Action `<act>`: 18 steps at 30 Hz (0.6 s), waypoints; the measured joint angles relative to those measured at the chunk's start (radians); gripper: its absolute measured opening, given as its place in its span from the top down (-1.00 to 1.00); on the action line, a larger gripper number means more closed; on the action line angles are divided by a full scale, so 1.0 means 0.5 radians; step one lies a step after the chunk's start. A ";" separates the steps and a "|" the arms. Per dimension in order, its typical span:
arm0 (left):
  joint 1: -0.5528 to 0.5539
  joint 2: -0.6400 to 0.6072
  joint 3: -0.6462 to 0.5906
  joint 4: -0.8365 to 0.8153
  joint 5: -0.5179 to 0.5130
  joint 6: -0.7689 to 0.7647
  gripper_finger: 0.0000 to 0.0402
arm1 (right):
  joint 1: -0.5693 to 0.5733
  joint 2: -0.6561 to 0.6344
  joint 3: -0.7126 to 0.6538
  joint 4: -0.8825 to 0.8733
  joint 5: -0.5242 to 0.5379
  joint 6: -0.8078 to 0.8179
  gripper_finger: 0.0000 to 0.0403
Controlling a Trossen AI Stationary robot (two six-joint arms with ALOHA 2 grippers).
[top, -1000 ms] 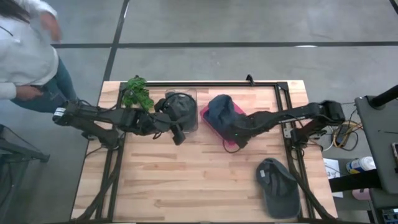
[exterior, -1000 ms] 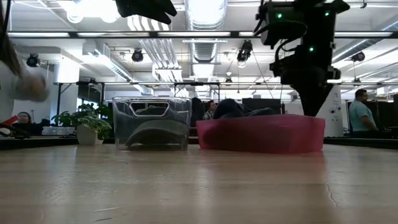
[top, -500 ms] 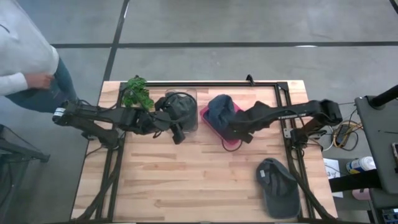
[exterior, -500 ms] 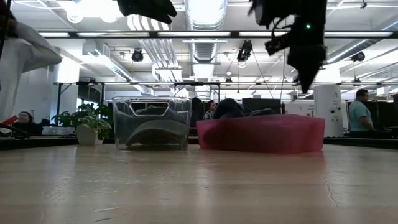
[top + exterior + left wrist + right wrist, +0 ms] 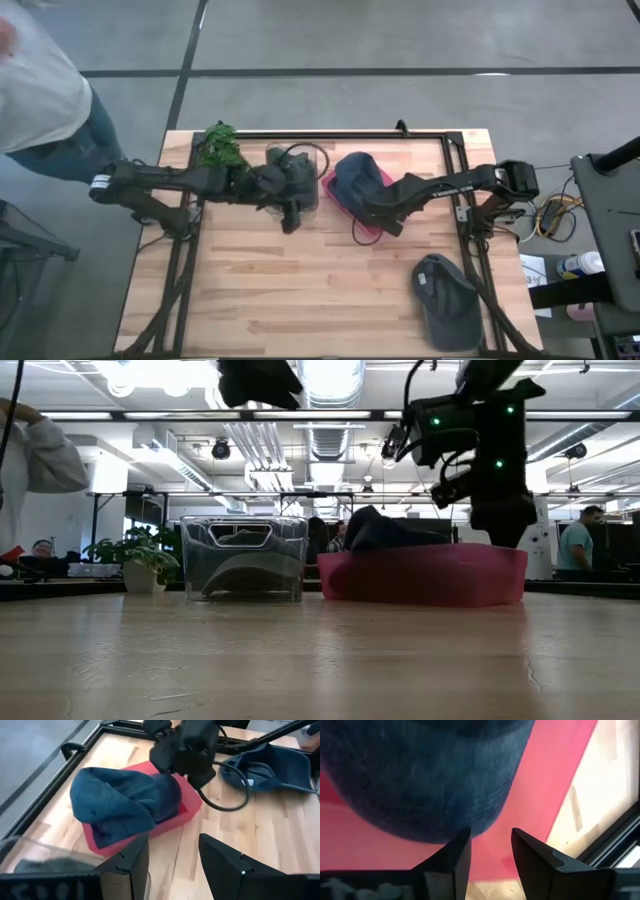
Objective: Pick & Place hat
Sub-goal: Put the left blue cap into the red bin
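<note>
— Three hats on view: where?
— Dark blue beanie (image 5: 358, 178) heaped in red tray (image 5: 336, 200); dark hat in clear bin; grey cap (image 5: 447, 300) lying on table (image 5: 300, 290), well apart.
— Right gripper (image 5: 375, 212)?
— Over tray's edge, just beside beanie, fingers (image 5: 451, 862) parted, grasping nothing.
— Left gripper (image 5: 288, 212)?
— Beside clear bin (image 5: 243, 557), part open, empty.

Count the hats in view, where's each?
3. A blue beanie lies in the red tray; a dark hat sits in the clear bin; a grey cap lies on the table near the right front corner. None look hidden.
</note>
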 joint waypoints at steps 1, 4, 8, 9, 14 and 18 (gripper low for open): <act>0.034 0.028 0.000 0.035 0.027 0.034 0.18 | 0.002 -0.007 -0.036 0.030 0.004 -0.001 0.32; 0.153 0.134 0.000 0.211 0.047 0.137 0.18 | 0.007 -0.054 -0.129 0.105 0.004 -0.004 0.32; 0.349 0.324 0.022 0.497 0.185 0.198 0.18 | 0.010 -0.145 -0.234 0.152 0.033 -0.018 0.32; 0.399 0.380 0.042 0.568 0.270 0.199 0.18 | 0.010 -0.170 -0.270 0.173 0.061 -0.029 0.32; 0.629 0.721 0.204 0.705 0.465 0.192 0.18 | 0.004 -0.310 -0.457 0.395 0.102 -0.129 0.32; 0.737 1.009 0.368 0.547 0.520 0.154 0.18 | 0.003 -0.372 -0.546 0.460 0.090 -0.123 0.32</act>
